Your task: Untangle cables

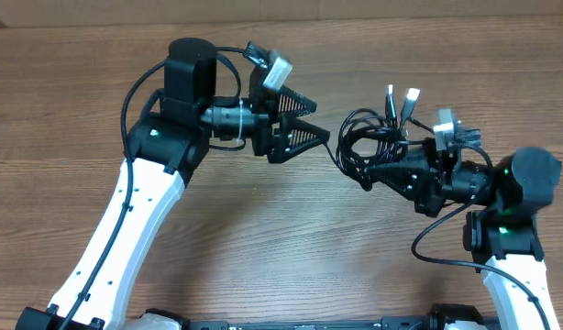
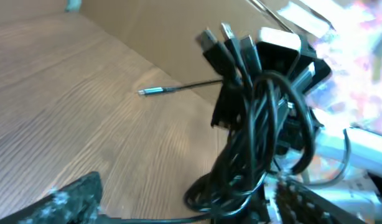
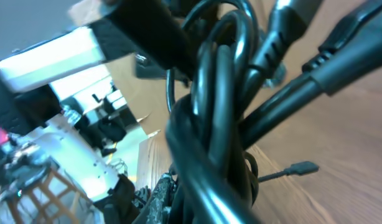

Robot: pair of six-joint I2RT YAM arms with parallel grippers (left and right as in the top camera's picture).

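The cables (image 1: 366, 145) are a tangled black bundle held high above the wooden table (image 1: 263, 220), right of centre, with two plugs (image 1: 401, 97) sticking up from its far side. My right gripper (image 1: 373, 172) is shut on the bundle's near side. In the right wrist view the cables (image 3: 216, 124) fill the frame and hide most of the right gripper (image 3: 197, 199). My left gripper (image 1: 316, 119) stands open just left of the bundle. The left wrist view shows the cables (image 2: 259, 137) ahead of the left gripper (image 2: 185, 211). One thin strand runs low between its fingers (image 2: 66, 199).
A loose cable end with a silver plug (image 2: 147, 91) sticks out in the air from the bundle. A dark plug (image 3: 300, 168) sticks out from the bundle in the right wrist view. A tan wall (image 2: 178, 31) borders the table's far side. The right arm's own wire (image 1: 437, 255) loops beside its base.
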